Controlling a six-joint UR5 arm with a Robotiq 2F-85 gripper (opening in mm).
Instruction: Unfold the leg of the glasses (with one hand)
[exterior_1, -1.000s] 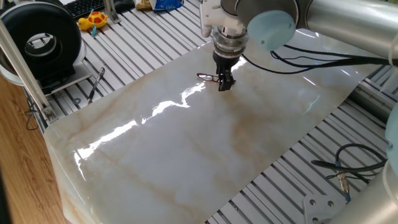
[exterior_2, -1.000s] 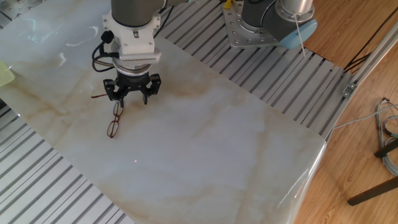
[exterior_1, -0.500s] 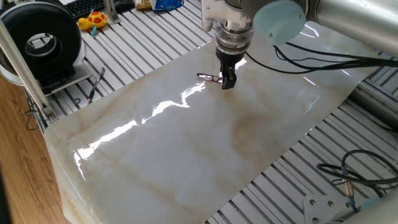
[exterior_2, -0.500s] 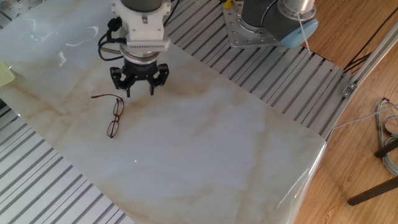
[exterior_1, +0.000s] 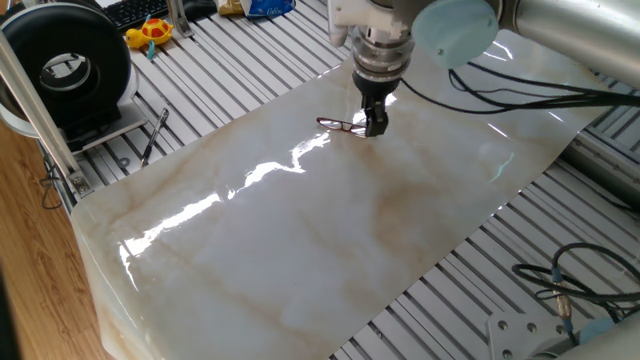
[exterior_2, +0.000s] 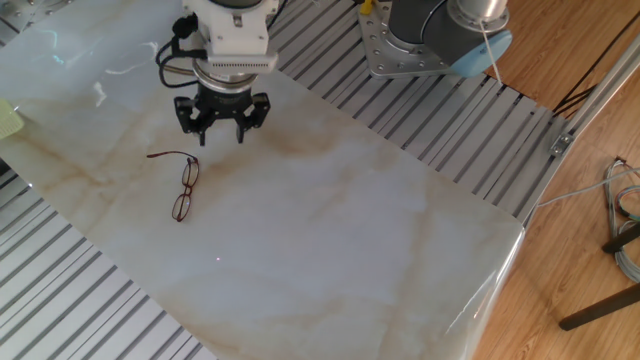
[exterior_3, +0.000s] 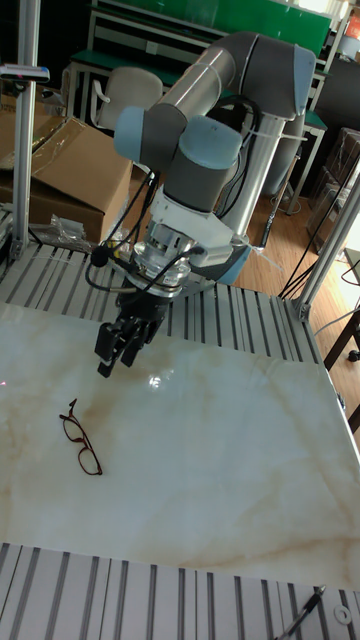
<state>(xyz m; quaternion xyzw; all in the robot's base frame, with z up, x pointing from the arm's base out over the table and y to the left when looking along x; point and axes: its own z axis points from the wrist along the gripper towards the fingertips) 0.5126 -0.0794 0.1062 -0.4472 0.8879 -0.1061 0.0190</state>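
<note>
Lying flat on the marble bench (exterior_2: 380, 240), the glasses (exterior_2: 183, 187) rest lenses down with one temple arm swung out sideways, which suggests that leg is unfolded. To their right, the hand (exterior_2: 222, 122) hangs above the surface, apart from the frame, fingers spread and gripping nothing, probably clear of the job. Whether the second leg is folded under the lenses is too thin to make out, and glare in one fixed view blurs the frame.

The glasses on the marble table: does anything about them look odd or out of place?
The glasses lie flat on the table, apart from the open hand. One leg sticks out sideways; the other is not discernible. No damage visible.
</note>
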